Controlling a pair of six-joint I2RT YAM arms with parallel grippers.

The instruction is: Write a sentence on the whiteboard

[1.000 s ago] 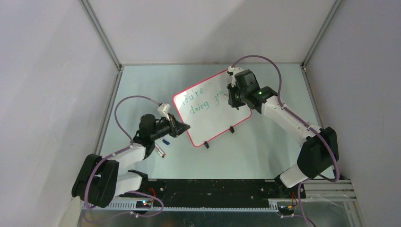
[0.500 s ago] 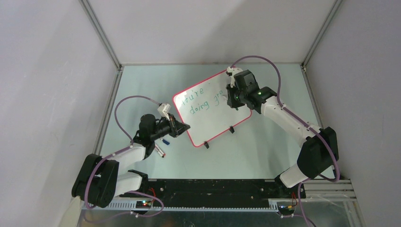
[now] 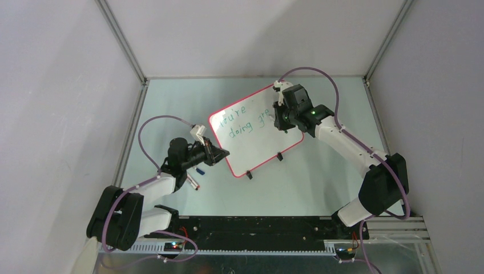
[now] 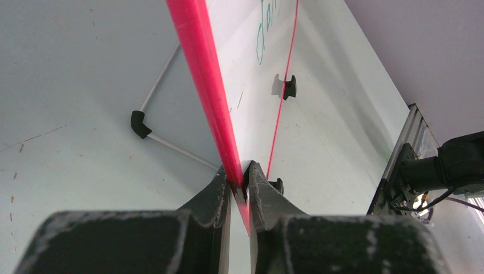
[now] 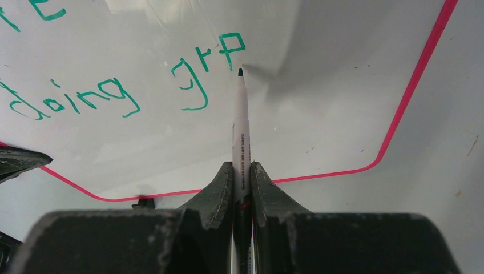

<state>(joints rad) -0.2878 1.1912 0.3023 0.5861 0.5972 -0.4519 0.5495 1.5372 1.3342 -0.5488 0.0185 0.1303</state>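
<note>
Pink-rimmed whiteboard [image 3: 257,145], long axis slanting far-right, left hand [image 4: 240,174] clamping its edge, right hand [image 5: 242,168] gripping marker [image 5: 241,120]

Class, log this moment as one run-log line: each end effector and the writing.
left end effector: shut on whiteboard rim | right end effector: shut on marker | tip: by last letter | green writing: "doing gr…"
</note>
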